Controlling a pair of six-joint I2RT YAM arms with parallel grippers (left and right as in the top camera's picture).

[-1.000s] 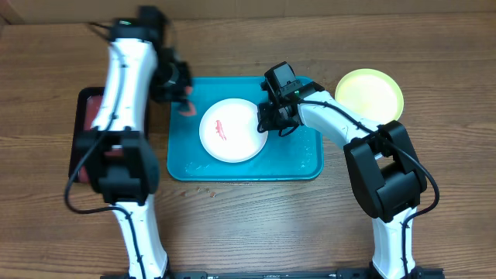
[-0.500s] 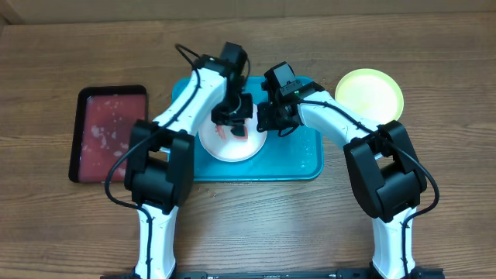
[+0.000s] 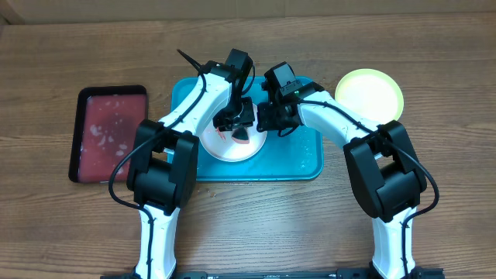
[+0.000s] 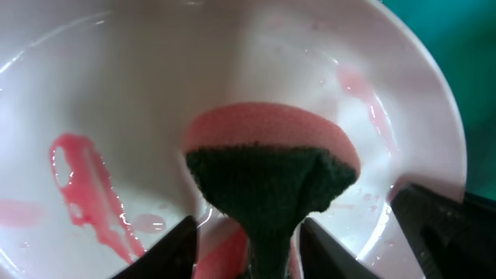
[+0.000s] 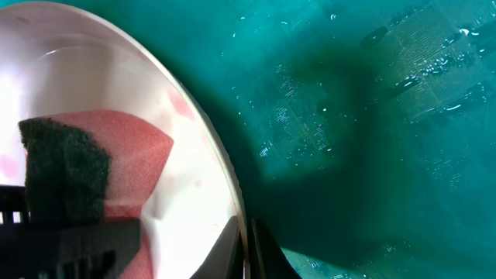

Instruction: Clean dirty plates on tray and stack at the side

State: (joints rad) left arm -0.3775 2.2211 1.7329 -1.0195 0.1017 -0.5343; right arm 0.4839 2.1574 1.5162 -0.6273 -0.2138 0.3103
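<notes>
Sponge [image 4: 267, 167], loose in the closing left gripper [image 4: 252, 248], has moved onto the white plate [image 3: 213, 146] in the blue tray [image 3: 298, 159], its edge pinched by the right gripper [image 5: 246, 248], so scrubbing can start.

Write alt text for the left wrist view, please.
A pink-and-green sponge, between the left pincer's closing fingers, over a wet white plate with red smears. A corner of teal tray shows at upper right.

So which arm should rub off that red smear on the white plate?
Left. The left tool is closing on the sponge right over the white plate, near the red smear. The right tool only pinches the plate's rim.
</notes>
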